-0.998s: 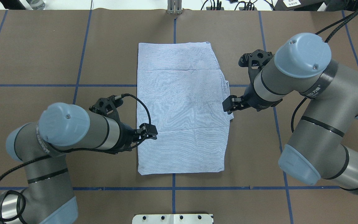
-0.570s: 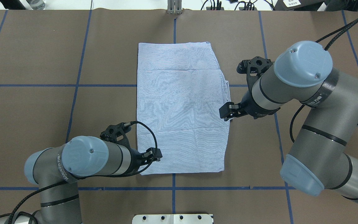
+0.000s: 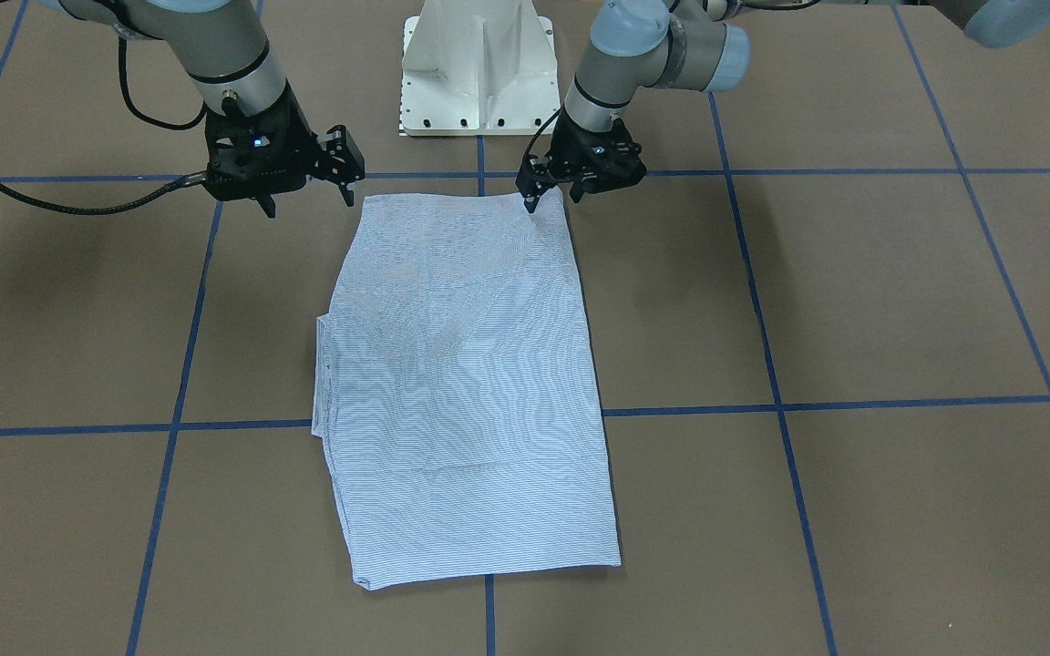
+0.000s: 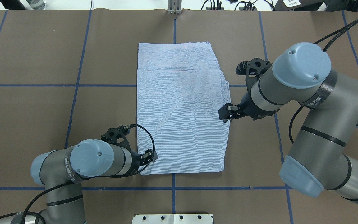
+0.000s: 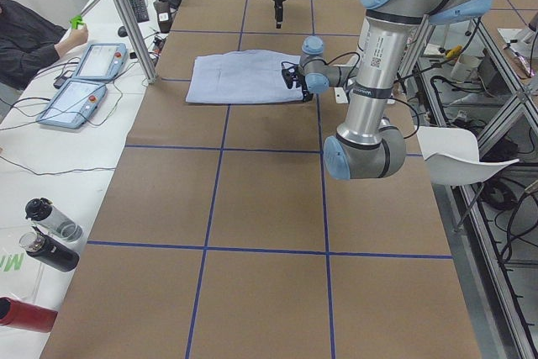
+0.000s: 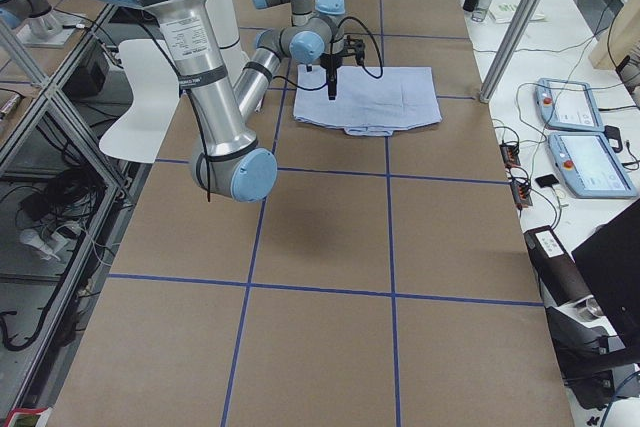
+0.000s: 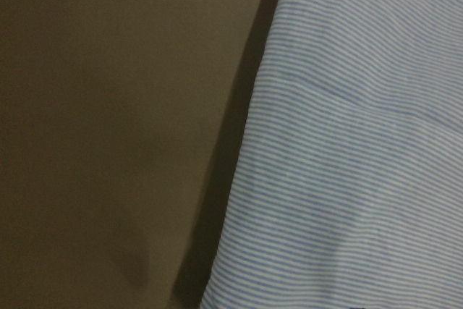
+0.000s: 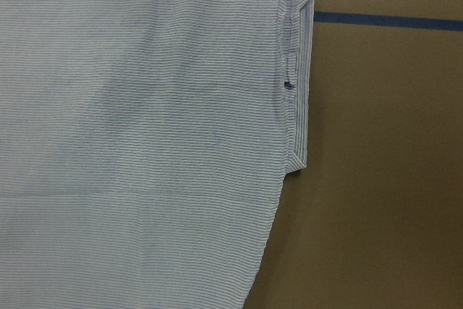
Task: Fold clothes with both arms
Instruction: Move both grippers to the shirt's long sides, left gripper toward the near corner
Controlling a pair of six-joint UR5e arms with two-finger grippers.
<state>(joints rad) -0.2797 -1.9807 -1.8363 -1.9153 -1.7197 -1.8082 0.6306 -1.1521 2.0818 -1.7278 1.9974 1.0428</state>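
Left gripper (image 4: 150, 155) dropped back along shirt (image 4: 182, 109) to its near left corner, jaws apart, likely to pinch hem. Right gripper (image 4: 227, 112) edged inward, spread wide, hovered over right side, not touching. Shirt lay folded to rectangle at middle of table (image 4: 42, 62).

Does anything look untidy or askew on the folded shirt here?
One thing: a narrow folded strip juts past the long edge of the shirt on the robot's right, by the blue tape line. Otherwise it lies flat.
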